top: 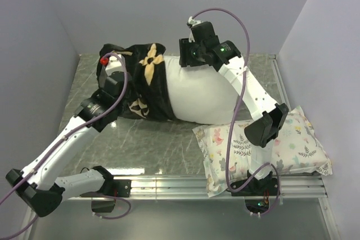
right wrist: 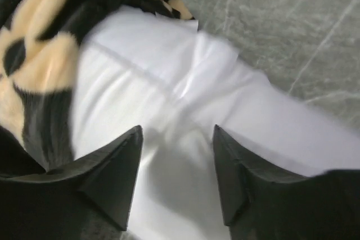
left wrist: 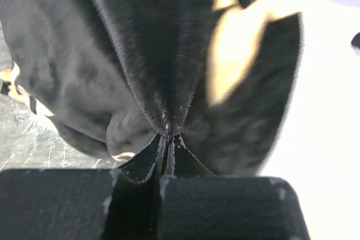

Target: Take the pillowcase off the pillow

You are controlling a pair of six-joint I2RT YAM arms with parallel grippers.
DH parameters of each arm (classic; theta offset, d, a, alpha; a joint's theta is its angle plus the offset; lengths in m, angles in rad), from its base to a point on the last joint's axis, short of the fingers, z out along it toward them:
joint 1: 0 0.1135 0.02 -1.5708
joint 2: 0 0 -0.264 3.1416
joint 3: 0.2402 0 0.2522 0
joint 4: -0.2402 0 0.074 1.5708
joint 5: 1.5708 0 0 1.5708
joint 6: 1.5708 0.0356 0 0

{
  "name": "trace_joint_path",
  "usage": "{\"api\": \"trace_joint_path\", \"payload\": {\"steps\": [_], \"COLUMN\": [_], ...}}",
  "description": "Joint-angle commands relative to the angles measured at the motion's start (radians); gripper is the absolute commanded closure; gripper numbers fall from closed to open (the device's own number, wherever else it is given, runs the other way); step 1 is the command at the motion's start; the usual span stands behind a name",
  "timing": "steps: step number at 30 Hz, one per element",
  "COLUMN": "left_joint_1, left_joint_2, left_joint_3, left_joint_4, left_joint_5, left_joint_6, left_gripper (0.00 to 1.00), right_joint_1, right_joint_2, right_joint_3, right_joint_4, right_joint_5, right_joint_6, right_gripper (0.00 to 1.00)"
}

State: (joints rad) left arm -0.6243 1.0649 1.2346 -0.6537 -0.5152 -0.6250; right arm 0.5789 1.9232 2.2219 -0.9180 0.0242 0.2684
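Black pillowcase (top: 143, 82) pinched in left claw (left wrist: 167, 139), right claw (right wrist: 177, 133) agape over pillow (top: 202, 96) — printed pillow (top: 298, 144) lies beneath right arm (top: 247, 85).

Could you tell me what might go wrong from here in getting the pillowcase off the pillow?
The left tool pinches only a thin fold of the pillowcase; the plush may slip free under a pull. The right tool is open above the pillow, not holding it, so the pillow may slide along with the cover.
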Motion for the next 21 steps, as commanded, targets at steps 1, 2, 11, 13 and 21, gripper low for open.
{"api": "trace_joint_path", "payload": {"steps": [1, 2, 11, 13, 21], "left_joint_1": [-0.009, -0.008, 0.017, 0.043, 0.126], "left_joint_2": [-0.007, 0.015, 0.193, 0.211, 0.176], "left_joint_3": [0.019, 0.013, 0.074, 0.080, 0.006], "left_joint_4": [0.114, 0.123, 0.170, 0.166, 0.178], "left_joint_5": [-0.054, -0.049, -0.017, -0.013, 0.055], "left_joint_6": [-0.045, -0.045, -0.029, -0.022, 0.002], "left_gripper": [1.00, 1.00, 1.00, 1.00, 1.00], "right_joint_1": [0.021, 0.024, 0.068, 0.082, 0.091], "right_joint_2": [-0.084, -0.105, -0.398, -0.441, -0.357], "right_joint_3": [-0.077, -0.096, -0.351, -0.506, -0.792], "right_joint_4": [0.128, 0.145, 0.254, 0.313, 0.513], "right_joint_5": [0.062, 0.087, 0.203, 0.218, 0.183], "right_joint_6": [-0.018, -0.015, -0.031, -0.031, -0.026], "right_gripper": [0.35, 0.32, 0.20, 0.18, 0.13]}}
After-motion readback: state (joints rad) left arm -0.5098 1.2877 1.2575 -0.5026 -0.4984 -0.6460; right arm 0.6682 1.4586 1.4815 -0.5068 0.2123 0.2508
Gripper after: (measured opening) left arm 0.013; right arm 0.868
